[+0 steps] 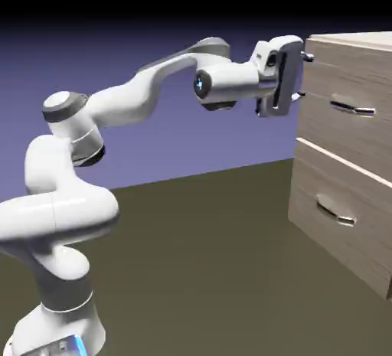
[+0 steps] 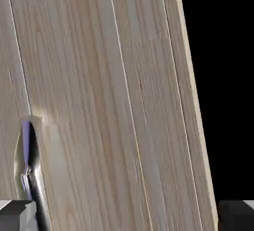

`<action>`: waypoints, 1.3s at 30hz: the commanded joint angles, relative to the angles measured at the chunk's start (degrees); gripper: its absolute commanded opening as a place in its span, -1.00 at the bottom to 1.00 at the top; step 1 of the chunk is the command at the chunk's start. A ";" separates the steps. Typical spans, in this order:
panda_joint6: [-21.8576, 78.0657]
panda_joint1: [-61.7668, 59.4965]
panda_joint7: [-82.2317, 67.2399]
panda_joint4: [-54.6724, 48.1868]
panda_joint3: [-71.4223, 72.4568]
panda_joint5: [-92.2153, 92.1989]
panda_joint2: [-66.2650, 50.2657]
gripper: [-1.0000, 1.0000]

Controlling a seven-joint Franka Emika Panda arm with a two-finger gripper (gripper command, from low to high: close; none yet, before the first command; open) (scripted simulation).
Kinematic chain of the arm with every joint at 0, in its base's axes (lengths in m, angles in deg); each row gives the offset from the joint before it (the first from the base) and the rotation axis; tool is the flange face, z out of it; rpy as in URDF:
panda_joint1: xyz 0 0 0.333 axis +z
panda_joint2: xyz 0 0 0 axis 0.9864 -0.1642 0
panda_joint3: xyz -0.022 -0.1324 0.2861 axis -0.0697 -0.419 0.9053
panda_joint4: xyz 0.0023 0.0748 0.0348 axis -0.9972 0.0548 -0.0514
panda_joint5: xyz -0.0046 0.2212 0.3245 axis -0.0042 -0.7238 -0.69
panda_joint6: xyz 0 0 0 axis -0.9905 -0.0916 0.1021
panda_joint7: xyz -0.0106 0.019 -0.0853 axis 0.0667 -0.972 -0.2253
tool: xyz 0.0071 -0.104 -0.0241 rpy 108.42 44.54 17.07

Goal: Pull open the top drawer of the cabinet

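The cabinet [image 1: 360, 48] stands at the exterior view's right, a wood-grain box with two stacked drawers. Its top drawer [image 1: 331, 79] looks flush with the front, and its curved silver handle [image 1: 352, 107] sits mid-front. My gripper [image 1: 302, 77] hovers just off that front near the cabinet's left edge, open, one finger above the other, short of the handle. In the hand view the top drawer [image 2: 109, 101] fills the picture as wood grain. The handle [image 2: 27, 165] lies at the lower left, by the left fingertip [image 2: 17, 215]. Nothing is between the fingertips of the gripper [image 2: 126, 217].
The lower drawer [image 1: 337, 186] with its own silver handle [image 1: 335, 210] sits beneath the top one. The cabinet rests on the brown floor [image 1: 199, 262]. My arm's base rises from the lower left.
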 commanded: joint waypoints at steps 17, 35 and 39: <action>1.08 -8.43 -9.06 -5.97 5.01 -9.51 3.12 -1.00; 7.45 22.77 -11.36 31.36 -3.46 -2.89 6.69 -1.00; 6.67 31.07 -10.53 38.86 -6.14 0.59 8.74 -1.00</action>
